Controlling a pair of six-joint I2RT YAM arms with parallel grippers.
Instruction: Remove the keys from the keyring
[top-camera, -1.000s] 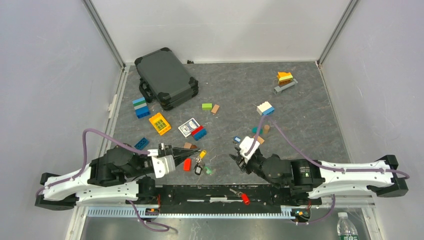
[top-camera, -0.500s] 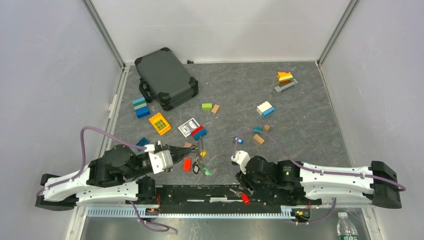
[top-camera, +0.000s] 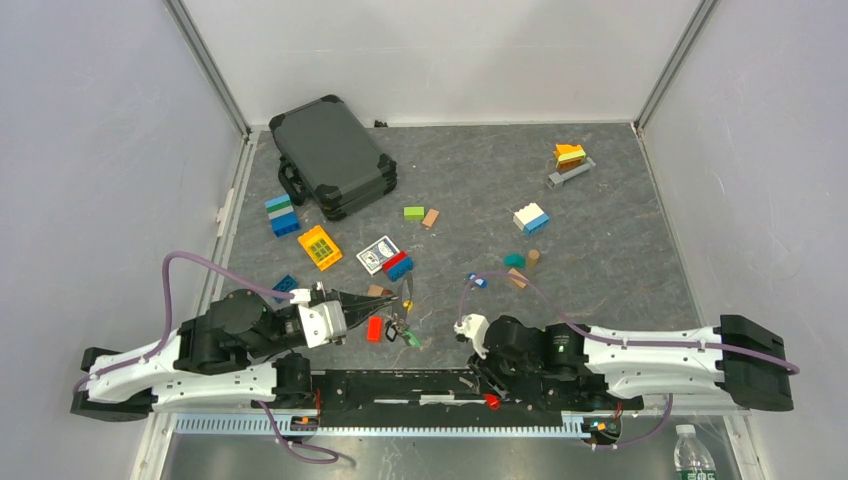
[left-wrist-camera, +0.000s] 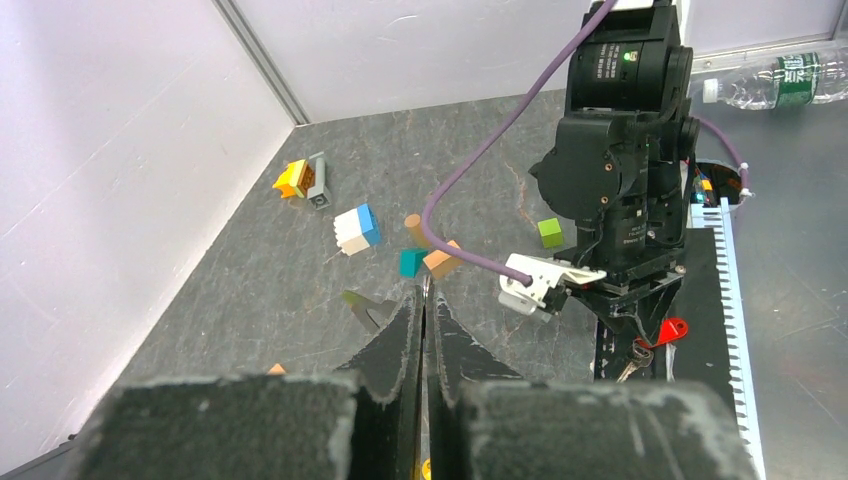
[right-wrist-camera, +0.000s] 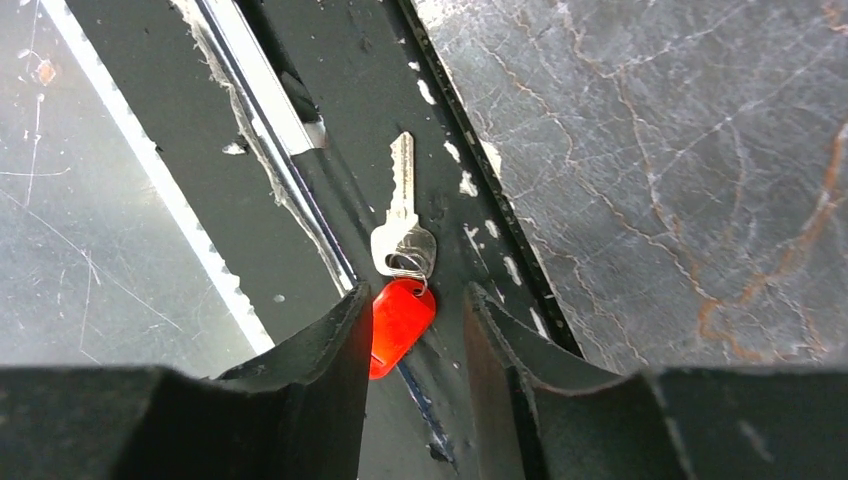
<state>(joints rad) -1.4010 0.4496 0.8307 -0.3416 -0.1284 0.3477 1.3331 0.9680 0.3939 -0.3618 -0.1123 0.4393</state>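
Note:
My left gripper (top-camera: 390, 297) is shut on the keyring (left-wrist-camera: 425, 292), a thin grey wire that runs between its fingertips. Below it on the mat hang keys (top-camera: 394, 331) with black, green and yellow heads, bunched together. A blue-headed key (top-camera: 476, 281) lies alone further right. My right gripper (top-camera: 484, 384) is open over the black base bar. A silver key (right-wrist-camera: 402, 222) with a red tag (right-wrist-camera: 400, 325) lies on that bar, and the tag sits between the open fingers, close to the left one.
A dark case (top-camera: 334, 155) stands at the back left. A card box (top-camera: 378, 253) and coloured blocks (top-camera: 530, 217) are scattered over the grey mat (top-camera: 600, 250). The black base bar (top-camera: 420, 385) and a toothed rail run along the near edge. A water bottle (top-camera: 692, 452) lies at the lower right.
My right arm has drawn back from the middle of the mat to the near base bar, over the red-tagged key. The left arm has hardly moved and stays shut.

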